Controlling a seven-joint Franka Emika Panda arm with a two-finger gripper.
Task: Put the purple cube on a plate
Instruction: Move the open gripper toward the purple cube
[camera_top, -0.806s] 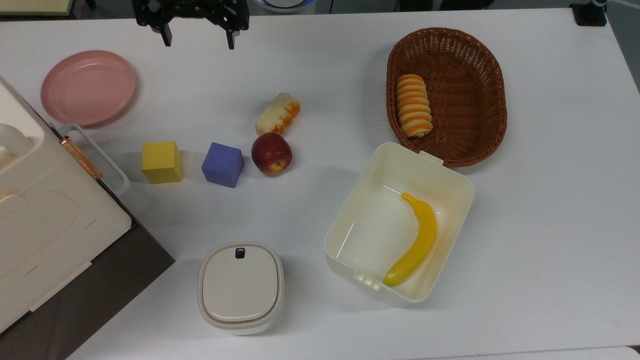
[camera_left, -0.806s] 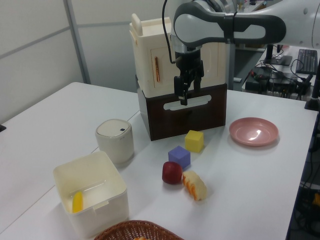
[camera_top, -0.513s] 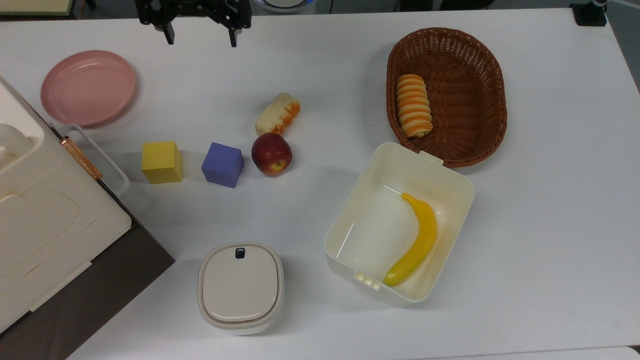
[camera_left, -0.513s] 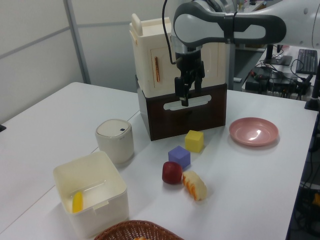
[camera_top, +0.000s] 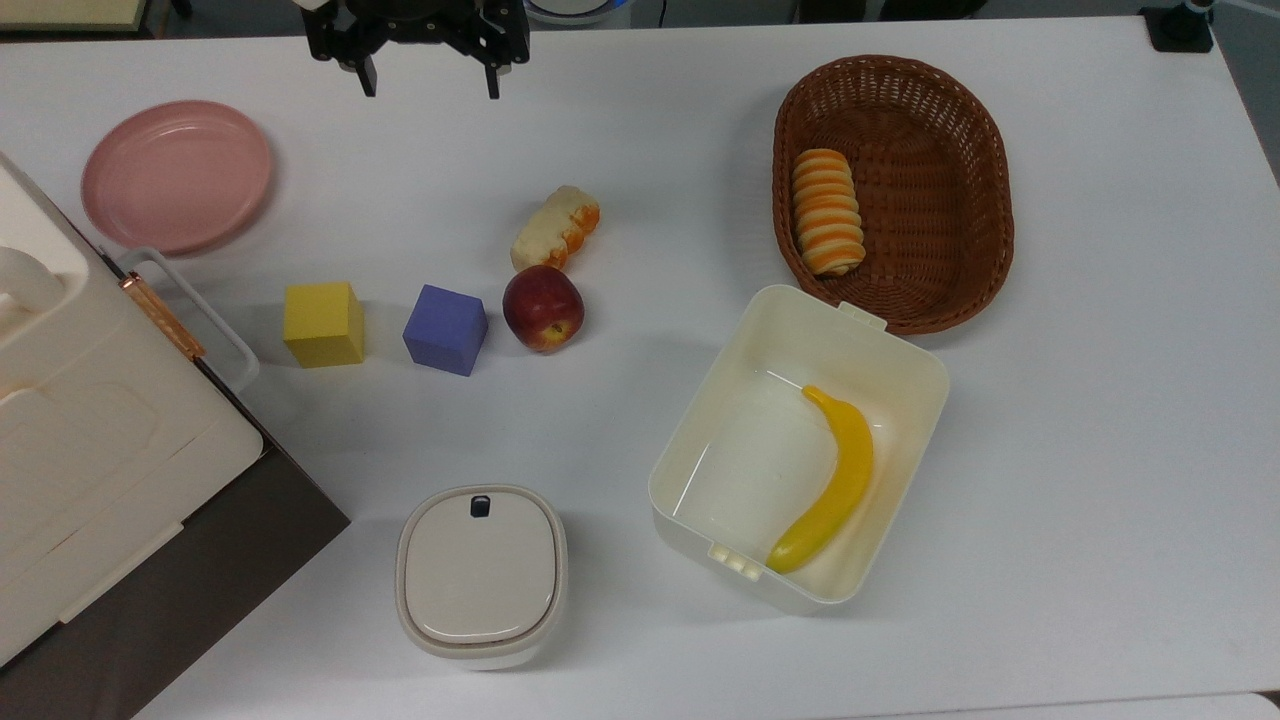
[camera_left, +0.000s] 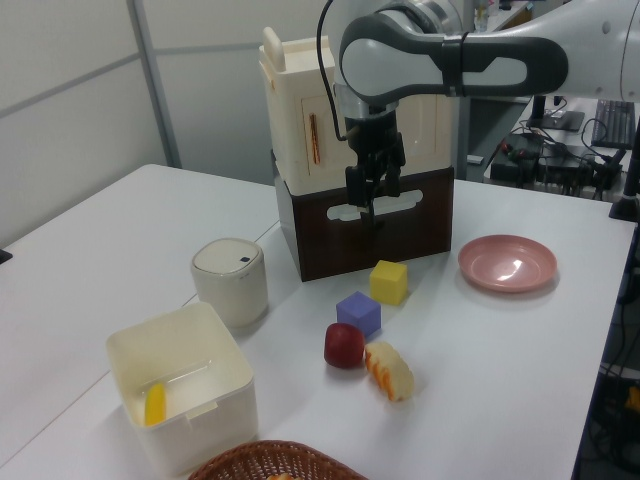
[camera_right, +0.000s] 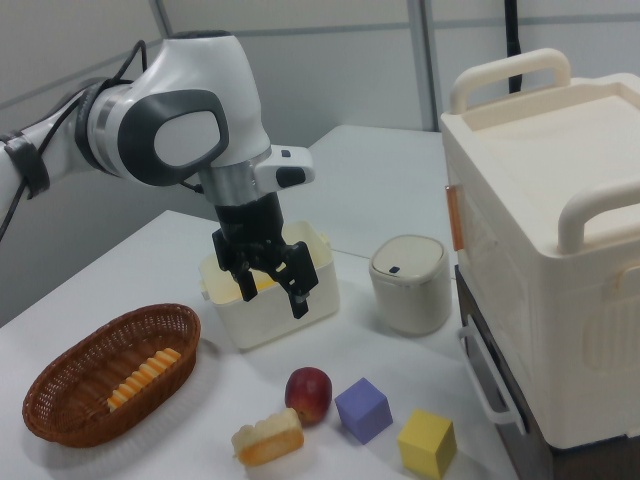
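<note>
Claw (camera_top: 430, 82) spread, empty, hanging above counter (camera_top: 650, 160). Purple cube (camera_top: 445, 329) on counter between yellow cube (camera_top: 323, 324) and apple (camera_top: 543, 308), well apart from pink plate (camera_top: 176, 175).

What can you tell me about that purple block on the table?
The purple cube is a small, plain, matte blue-purple block that looks solid, sitting flat on the white table, slightly turned in the top view. It lies between a yellow cube and a red apple, close to the apple, with a gap to the yellow cube. Nothing holds it: the gripper hangs open, away from it. The pink plate sits apart, empty.
</note>
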